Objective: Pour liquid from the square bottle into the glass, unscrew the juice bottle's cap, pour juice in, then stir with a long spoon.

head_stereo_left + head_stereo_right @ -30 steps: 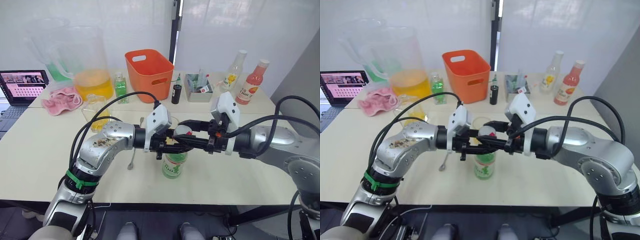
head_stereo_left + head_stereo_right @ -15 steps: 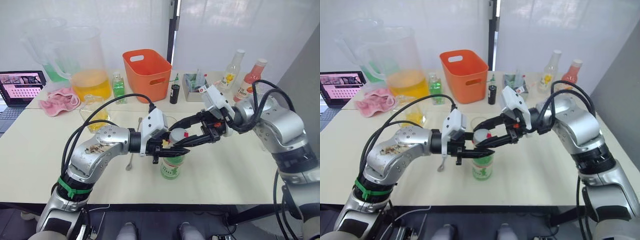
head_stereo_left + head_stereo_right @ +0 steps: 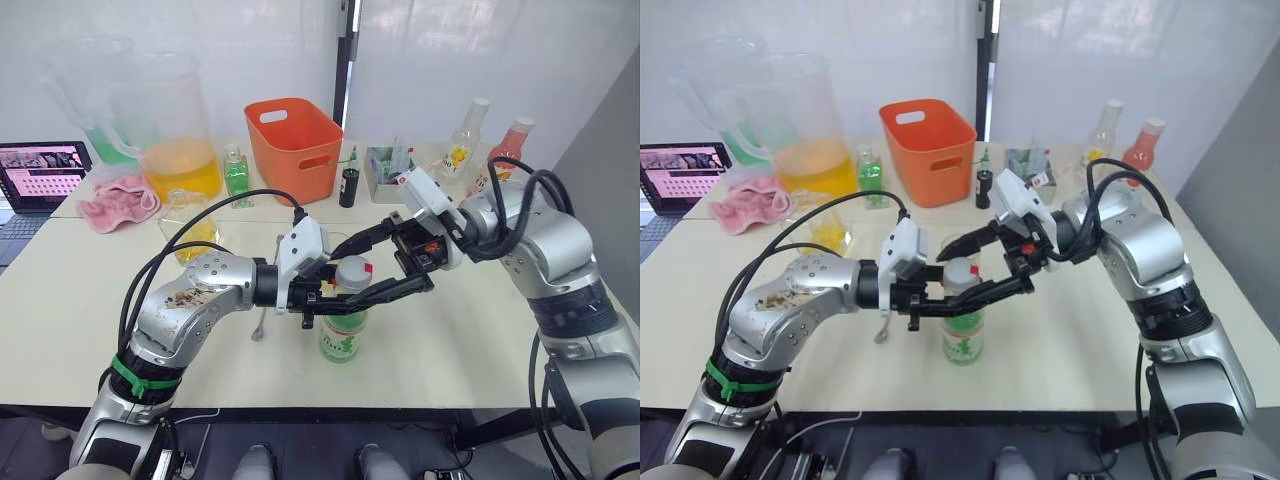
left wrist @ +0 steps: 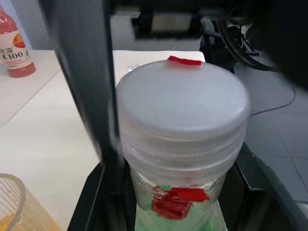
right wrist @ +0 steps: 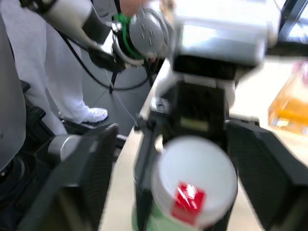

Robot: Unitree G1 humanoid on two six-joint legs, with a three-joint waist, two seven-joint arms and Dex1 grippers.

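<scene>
Right gripper (image 3: 372, 262): your jaws now apart astride the cap (image 3: 352, 271), off it since half a second ago | left gripper (image 3: 338, 297): clamped on juice bottle (image 3: 343, 322) neck | bottle desk-centre, glass (image 3: 958, 246) at 12 o'clock | regrip; cap still on.

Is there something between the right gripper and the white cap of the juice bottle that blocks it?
Nothing visible does. The right gripper is open, its fingers on either side of the cap with clear gaps. The left gripper holds the juice bottle at the neck, below the cap, not in the path.
</scene>
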